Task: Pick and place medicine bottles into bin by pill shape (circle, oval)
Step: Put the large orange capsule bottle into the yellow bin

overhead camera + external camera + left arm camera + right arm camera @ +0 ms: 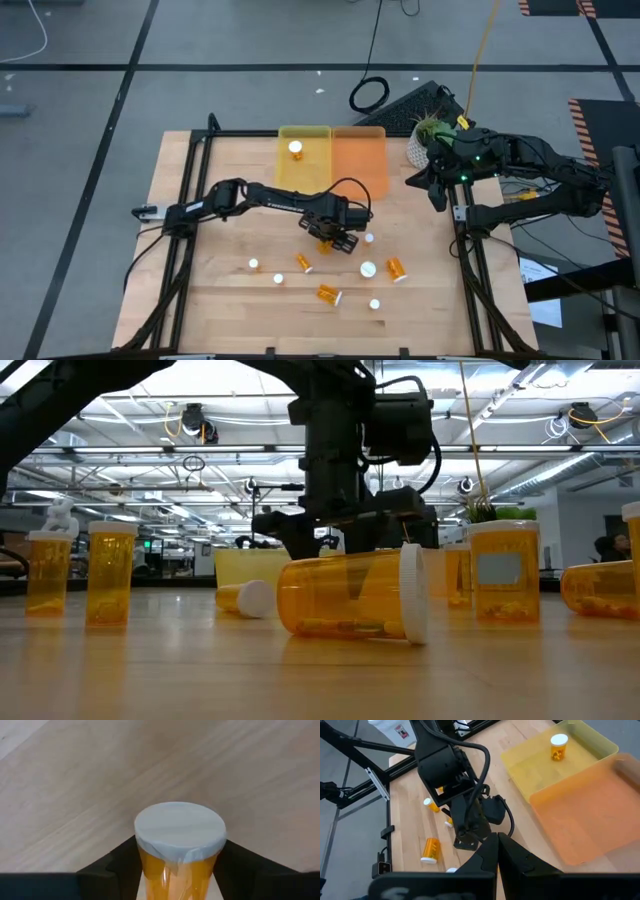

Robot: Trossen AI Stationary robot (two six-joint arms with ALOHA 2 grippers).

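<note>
Two trays stand side by side at the far edge of the desk (200,290) in the high view: a yellow tray (303,160) and an orange tray (362,165), touching along one long wall. One capped bottle (296,150) stands upright inside the yellow tray; the orange tray holds nothing. Loose medicine bottles lie scattered on the near half of the desk — translucent orange bodies, round white caps — among them a lying bottle (329,294) and another lying bottle (396,268), with several upright ones showing only white caps. The left gripper (331,238) reaches to mid-desk, just in front of the trays, closed around a held bottle (325,246). The right gripper (437,195) waits above the desk's right part, beside a white pot with a green plant (424,140).

Low view: a wide bottle on its side (350,596) fills the foreground, cap to the right, pills resting along its lower wall. Two upright narrow bottles (110,572) stand at left; a labelled upright bottle (503,572) stands at right.

Left wrist view: the held bottle (179,845) sits clamped between the two dark fingers (117,865), white cap towards the camera, orange body behind it — bare wood beyond.

Right wrist view: the right gripper's fingers (485,857) meet with no gap, holding nothing; beyond them are the left arm and both trays.
</note>
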